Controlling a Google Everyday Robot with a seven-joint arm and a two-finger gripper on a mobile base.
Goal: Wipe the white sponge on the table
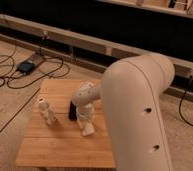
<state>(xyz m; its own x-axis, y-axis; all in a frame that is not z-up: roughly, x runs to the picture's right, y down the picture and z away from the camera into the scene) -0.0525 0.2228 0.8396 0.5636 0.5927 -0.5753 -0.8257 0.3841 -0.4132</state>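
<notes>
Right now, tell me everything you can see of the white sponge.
The white sponge is a small, flat, cream-white block held in the gripper at the table top, right of centre and toward the near edge. The gripper holds it from above, hiding its far part; only the near end shows. The black phone lies just behind it.

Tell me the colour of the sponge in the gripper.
Cream-white sponge, held in the gripper, at the table top; camera view.

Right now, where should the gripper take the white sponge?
The white sponge is already held in the gripper, at the table top. Holding it from above by its two long side faces looks best; its low flat shape leaves little else.
</notes>
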